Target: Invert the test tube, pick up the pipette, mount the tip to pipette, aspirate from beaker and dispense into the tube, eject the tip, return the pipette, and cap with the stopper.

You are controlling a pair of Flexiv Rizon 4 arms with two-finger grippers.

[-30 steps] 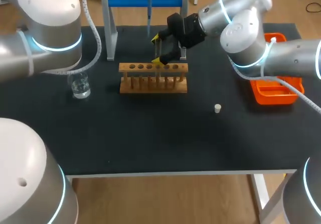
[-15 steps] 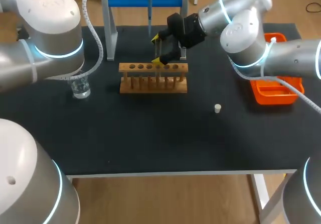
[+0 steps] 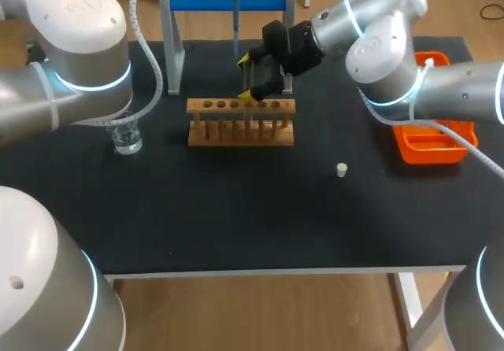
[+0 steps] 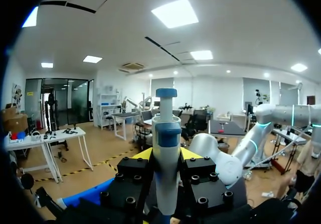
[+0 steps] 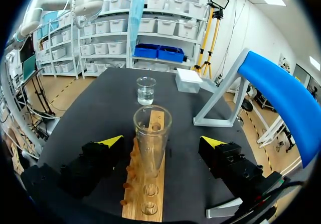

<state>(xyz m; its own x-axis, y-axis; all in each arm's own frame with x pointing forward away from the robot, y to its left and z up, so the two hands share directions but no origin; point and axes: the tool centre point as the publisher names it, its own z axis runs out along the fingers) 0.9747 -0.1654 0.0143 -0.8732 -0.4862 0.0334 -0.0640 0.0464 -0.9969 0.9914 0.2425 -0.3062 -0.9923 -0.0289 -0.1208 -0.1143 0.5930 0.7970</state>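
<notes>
Tube (image 5: 151, 138) upright in rack (image 3: 240, 123), table centre, sits untouched inside right gripper (image 3: 250, 76), which is spread wide. Left gripper (image 4: 166, 154) pinches pipette (image 4: 166, 133) at rack's 12 o'clock. Beaker (image 3: 126, 137) at rack's 9 o'clock, stopper (image 3: 342, 170) at 4 o'clock.

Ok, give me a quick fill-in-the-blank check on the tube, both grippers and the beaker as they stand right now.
1. The test tube stands in the rack with its mouth facing ____.
2. The right gripper straddles the tube with its fingers ____, touching nothing.
3. The left gripper is shut on the ____.
4. In the head view the beaker stands off the rack's ____ end.

Missing words: up; open; pipette; left.
</notes>
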